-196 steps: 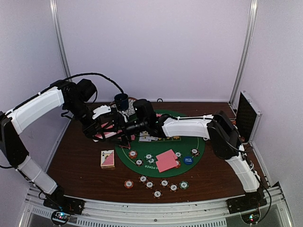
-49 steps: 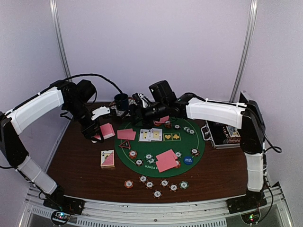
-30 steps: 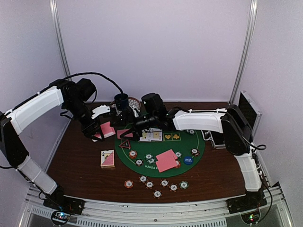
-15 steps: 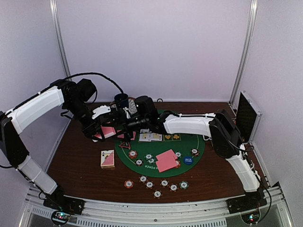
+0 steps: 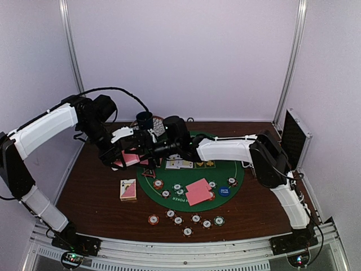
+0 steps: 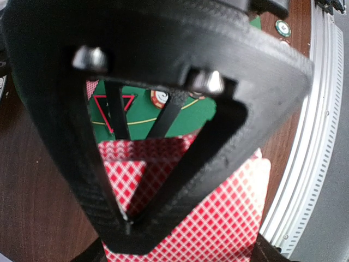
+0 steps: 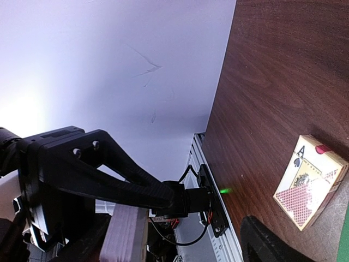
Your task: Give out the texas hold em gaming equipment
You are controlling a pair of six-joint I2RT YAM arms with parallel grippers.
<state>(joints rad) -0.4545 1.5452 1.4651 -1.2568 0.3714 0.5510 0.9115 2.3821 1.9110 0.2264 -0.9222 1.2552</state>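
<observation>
My left gripper (image 5: pixel 121 160) is shut on a deck of pink-backed playing cards (image 5: pixel 130 158), held above the table's left side. In the left wrist view the deck (image 6: pixel 218 218) fills the bottom behind my black finger (image 6: pixel 180 136). My right gripper (image 5: pixel 148 150) reaches across to the deck, open. In the right wrist view the deck's edge (image 7: pixel 125 234) stands between its wide-apart fingers, close to the left one. On the green mat (image 5: pixel 240 176) lie face-up cards (image 5: pixel 189 164), two pink-backed cards (image 5: pixel 197 191), a blue disc (image 5: pixel 224 191), striped chips (image 5: pixel 158 183) and a triangle marker (image 5: pixel 149 173).
A card box (image 5: pixel 128 189) stands on the wood left of the mat, also seen in the right wrist view (image 7: pixel 311 188). A row of chips (image 5: pixel 187 220) lies near the front edge. A blue cup (image 5: pixel 144 120) sits at the back. A black case (image 5: pixel 294 138) stands at the right.
The right gripper has moved left up to the deck in the left gripper, and its jaws have narrowed a little. The left arm has stayed put.
</observation>
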